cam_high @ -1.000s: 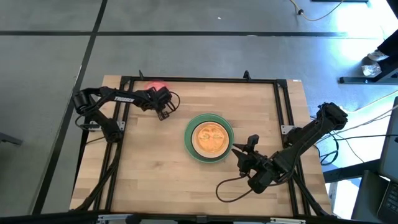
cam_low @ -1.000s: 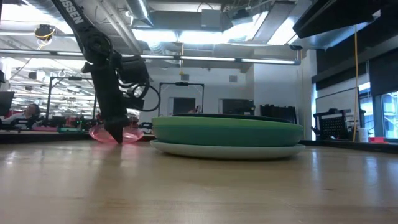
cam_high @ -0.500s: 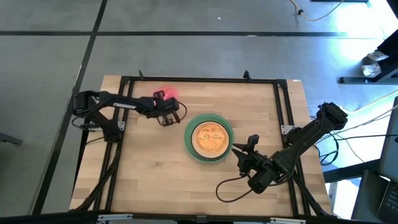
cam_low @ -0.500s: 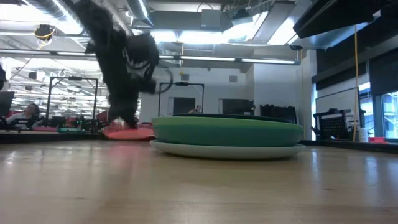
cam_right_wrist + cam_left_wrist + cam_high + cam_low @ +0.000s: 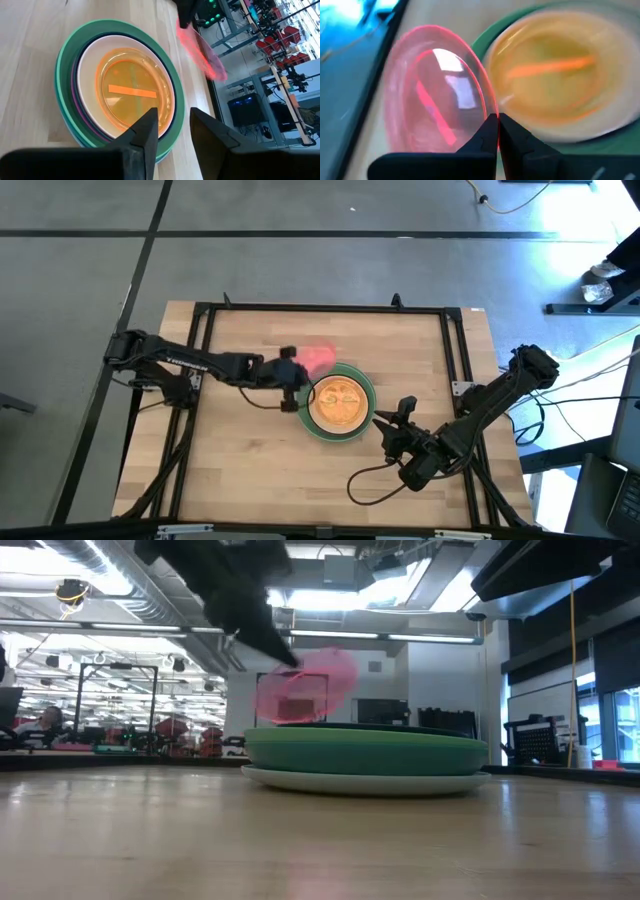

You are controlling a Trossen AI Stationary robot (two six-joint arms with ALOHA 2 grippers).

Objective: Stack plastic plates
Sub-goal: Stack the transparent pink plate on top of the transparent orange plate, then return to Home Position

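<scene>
The stack of plates (image 5: 338, 402) stands mid-table with a pale grey plate (image 5: 365, 781) at the bottom, green and teal rims above it and a translucent orange plate (image 5: 131, 91) on top. My left gripper (image 5: 291, 374) is just left of the stack, shut on the small translucent red plate (image 5: 318, 360), which hangs in the air over the stack's far-left edge (image 5: 305, 688). My right gripper (image 5: 172, 127) waits open, near the stack's right side (image 5: 400, 415). My left gripper pinches the red plate's rim (image 5: 494, 131) between its two fingers, coming at it from the table's left. The plate is lifted clear and tilted on edge, its far rim (image 5: 340, 665) higher, just above the stack's left side.
A black frame (image 5: 320, 308) runs along the table's far, left and right edges. Bare wood lies on the near side of the stack (image 5: 280, 470). Cables trail by the right arm (image 5: 365, 480).
My left gripper has travelled from the table's far-left area toward the stack, rising on the way. The red plate, at first on the table, has been carried along, lifted clear and tipped up over the stack's edge. The right arm has kept still.
</scene>
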